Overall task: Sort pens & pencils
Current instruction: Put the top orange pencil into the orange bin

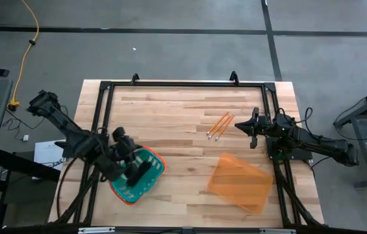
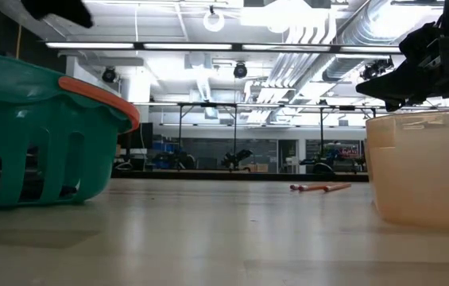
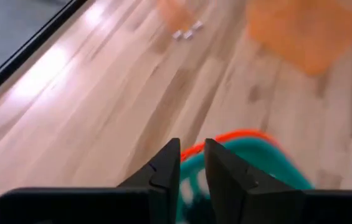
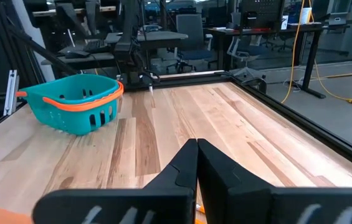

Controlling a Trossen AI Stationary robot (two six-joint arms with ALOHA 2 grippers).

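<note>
Orange pencils [image 1: 219, 125] lie close together flat on the wooden table, right of its middle; they also show in the low view [image 2: 319, 188]. Dark pens show in the teal basket. My left gripper [image 1: 136, 170] hangs over the teal basket [image 1: 159, 164], its fingers a narrow gap apart [image 3: 192, 157] with nothing between them. My right gripper [image 1: 240, 125] hovers just right of the pencils, above the table, fingers shut [image 4: 195, 148] and empty.
The teal basket with its orange rim [image 4: 73, 102] stands near the table's near-left corner. A clear orange container [image 1: 241, 183] sits near the near-right corner [image 2: 423, 171]. A black frame [image 1: 183, 83] runs around the table's edges. Bare wood lies between basket and container.
</note>
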